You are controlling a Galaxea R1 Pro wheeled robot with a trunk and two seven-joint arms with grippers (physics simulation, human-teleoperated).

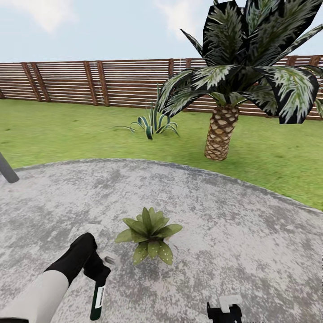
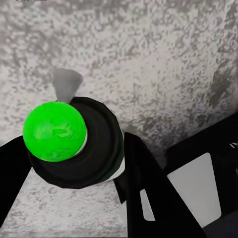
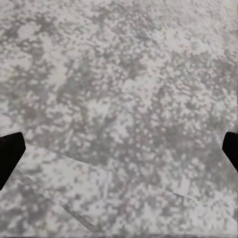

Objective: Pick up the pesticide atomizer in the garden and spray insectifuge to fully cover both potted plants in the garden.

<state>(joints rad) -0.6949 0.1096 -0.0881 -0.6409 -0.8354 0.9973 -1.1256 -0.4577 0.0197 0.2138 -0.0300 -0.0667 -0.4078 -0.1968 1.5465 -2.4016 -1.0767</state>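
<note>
The pesticide atomizer [image 1: 97, 299], a dark-green bottle with a white label, is held by my left gripper [image 1: 99, 274], which is shut on it low over the grey paving. Its pale grey spray head [image 1: 109, 259] points toward one potted plant [image 1: 150, 234], a low rosette of broad green leaves just right of it. In the left wrist view the black fingers [image 2: 148, 188] clamp the atomizer [image 2: 74, 148], its grey nozzle [image 2: 67, 83] facing the paving. My right gripper [image 1: 224, 309] sits at the bottom edge, empty, with its fingertips [image 3: 10, 154] spread wide over bare paving.
Round mottled paving [image 1: 233, 233] is ringed by lawn [image 1: 54, 134]. A scaly-trunked palm [image 1: 221, 132] stands at the back right and a spiky agave [image 1: 152, 123] behind centre. A brown slat fence [image 1: 89, 83] closes the back. A dark grey bar [image 1: 7, 171] pokes in at the left edge.
</note>
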